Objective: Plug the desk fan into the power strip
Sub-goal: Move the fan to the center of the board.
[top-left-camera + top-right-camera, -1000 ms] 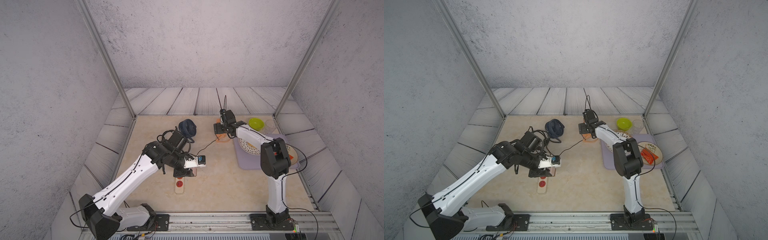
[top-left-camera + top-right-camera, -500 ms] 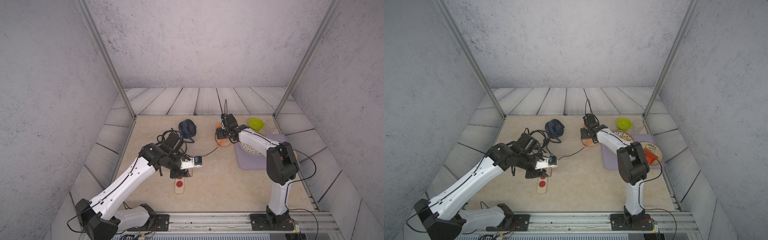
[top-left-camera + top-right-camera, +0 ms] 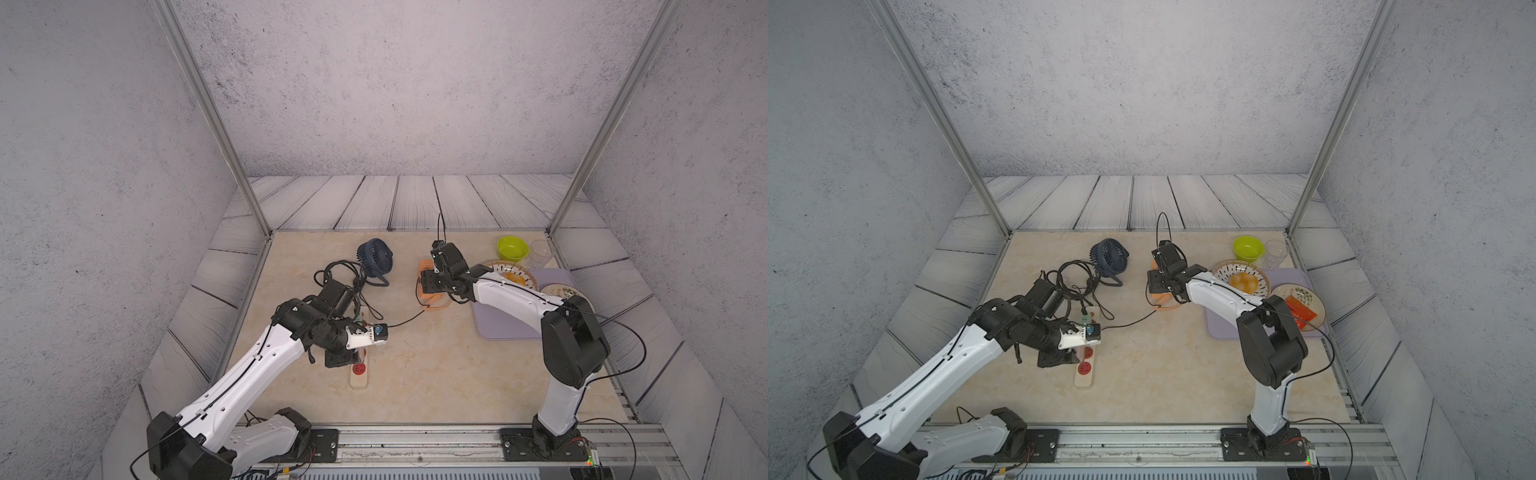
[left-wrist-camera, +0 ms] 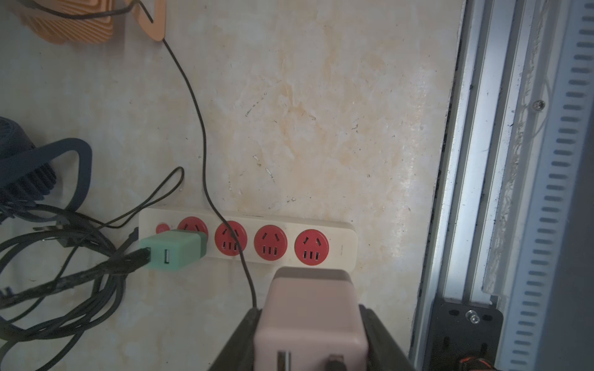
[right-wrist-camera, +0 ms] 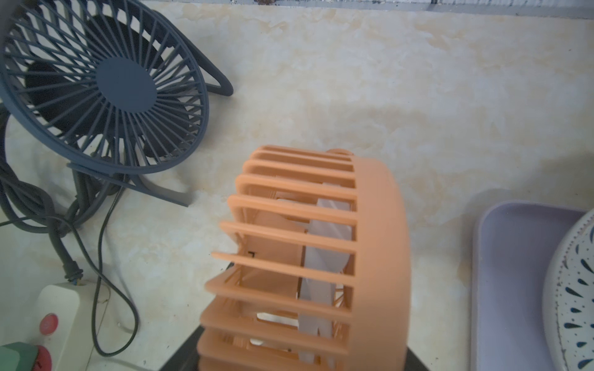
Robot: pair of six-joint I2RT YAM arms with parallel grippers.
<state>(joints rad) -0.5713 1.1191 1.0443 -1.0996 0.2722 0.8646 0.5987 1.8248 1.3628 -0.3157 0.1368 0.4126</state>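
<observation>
Seeing power strip (image 3: 360,376) lying left of centre, running near to far, green charger (image 4: 175,252) filling its farthest socket. Clamping pink charger cube (image 4: 310,308) in left gripper (image 4: 310,347) close over it. Straddling orange desk fan (image 5: 379,257) with right gripper (image 5: 299,359); cannot tell whether clamped.

pink adapter (image 4: 310,321) cut by frame edge, power strip (image 3: 359,375) half under left arm (image 3: 266,363) — orange fan (image 5: 379,257) blurred
</observation>
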